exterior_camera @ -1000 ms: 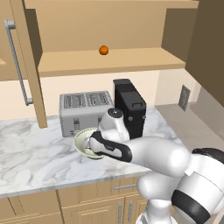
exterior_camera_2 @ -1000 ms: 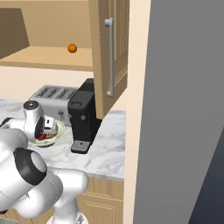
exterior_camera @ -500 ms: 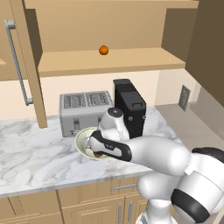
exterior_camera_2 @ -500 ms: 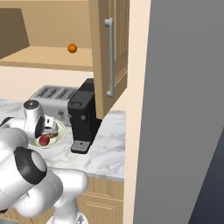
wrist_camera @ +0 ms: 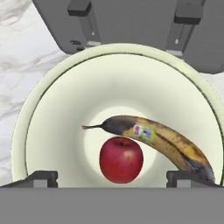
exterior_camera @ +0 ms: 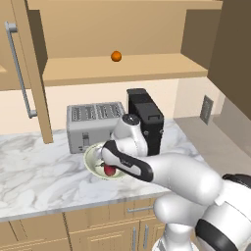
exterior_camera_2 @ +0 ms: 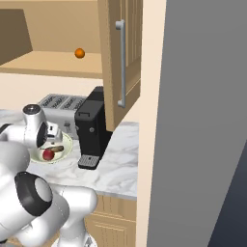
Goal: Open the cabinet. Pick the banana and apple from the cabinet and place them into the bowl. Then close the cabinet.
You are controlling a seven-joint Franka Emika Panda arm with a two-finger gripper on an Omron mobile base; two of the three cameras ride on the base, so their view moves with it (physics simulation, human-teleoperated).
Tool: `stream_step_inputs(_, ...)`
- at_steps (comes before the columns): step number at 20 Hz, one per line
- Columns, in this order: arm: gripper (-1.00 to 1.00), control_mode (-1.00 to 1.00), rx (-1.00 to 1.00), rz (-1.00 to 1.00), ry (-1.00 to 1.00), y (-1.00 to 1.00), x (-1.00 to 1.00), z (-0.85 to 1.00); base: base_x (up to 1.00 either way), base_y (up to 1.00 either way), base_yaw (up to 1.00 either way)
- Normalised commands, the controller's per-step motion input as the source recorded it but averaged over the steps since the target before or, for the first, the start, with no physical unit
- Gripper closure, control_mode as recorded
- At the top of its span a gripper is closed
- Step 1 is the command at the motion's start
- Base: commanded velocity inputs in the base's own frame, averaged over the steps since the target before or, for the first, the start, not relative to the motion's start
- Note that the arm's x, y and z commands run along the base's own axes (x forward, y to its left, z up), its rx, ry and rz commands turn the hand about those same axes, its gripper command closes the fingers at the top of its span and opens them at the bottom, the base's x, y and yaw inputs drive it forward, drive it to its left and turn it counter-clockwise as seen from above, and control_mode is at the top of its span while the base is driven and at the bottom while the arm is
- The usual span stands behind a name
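- On the marble counter (exterior_camera: pixel 39 181), left base view: bowl (exterior_camera: pixel 93 159) sits before the toaster (exterior_camera: pixel 93 125), red apple (exterior_camera: pixel 110 170) inside; cabinet (exterior_camera: pixel 29 73) doors open, orange ball (exterior_camera: pixel 116 56) on shelf.
- Right base view: coffee machine (exterior_camera_2: pixel 91 128) just beside bowl.
- Hand view: spotted banana (wrist_camera: pixel 162 142) touches apple; gripper (wrist_camera: pixel 116 178) open, empty.

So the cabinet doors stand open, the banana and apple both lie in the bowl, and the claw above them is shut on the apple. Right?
One thing is off: the claw is open, gripping nothing. The hand view shows its fingertips spread wide on either side of the apple, which lies free beside the banana in the bowl. The cabinet doors do stand open.
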Motion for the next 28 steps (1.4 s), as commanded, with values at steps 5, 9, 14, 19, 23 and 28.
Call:
stream_step_inputs(5,-1.00,-1.00,0.00,0.00,0.00,0.00,-0.18,0.45,0.00,0.00,0.00)
stream_step_inputs(9,-1.00,-1.00,0.00,0.00,0.00,-0.03,-0.25,0.49,0.00,0.00,0.00)
stream_step_inputs(14,-1.00,-1.00,0.00,0.00,0.00,-0.07,-0.26,0.51,0.00,0.00,0.00)
stream_step_inputs(19,-1.00,-1.00,0.00,0.00,0.00,-0.07,-0.27,0.48,0.00,0.00,0.00)
stream_step_inputs(23,-1.00,-1.00,0.00,0.00,0.00,-0.08,-0.28,0.46,0.00,0.00,0.00)
stream_step_inputs(28,-1.00,-1.00,0.00,0.00,0.00,-0.14,-0.31,0.47,0.00,0.00,0.00)
